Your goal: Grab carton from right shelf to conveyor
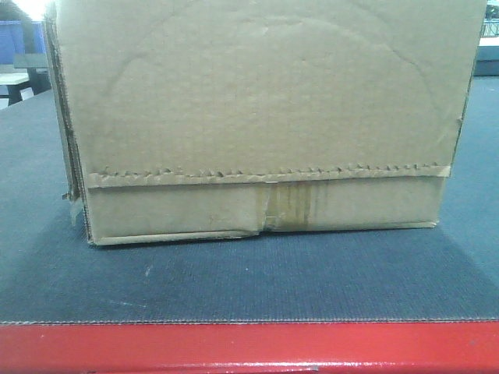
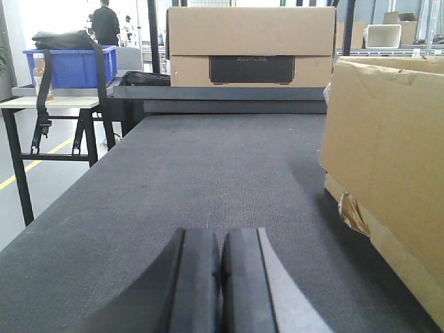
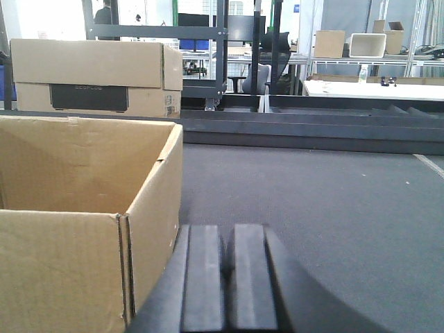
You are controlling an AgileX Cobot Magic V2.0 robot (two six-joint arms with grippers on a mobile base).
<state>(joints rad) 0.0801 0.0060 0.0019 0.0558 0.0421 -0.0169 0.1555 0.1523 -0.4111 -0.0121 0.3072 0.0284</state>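
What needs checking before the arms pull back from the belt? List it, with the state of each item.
1. Carton resting flat on the conveyor: ok.
2. Carton clear of the red front edge: ok, belt shows between them.
3. Left pincer released, jaws shut and empty: ok.
4. Right pincer released, jaws shut and empty: ok.
5. Both pincers apart from the carton walls: ok, each sits beside it.
6. Carton contents: cannot tell; its top is open, inside only partly seen.

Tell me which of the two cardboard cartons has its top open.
The plain brown corrugated carton on the dark grey belt, beside the right tool; its interior shows. The far carton with the black panel is closed.
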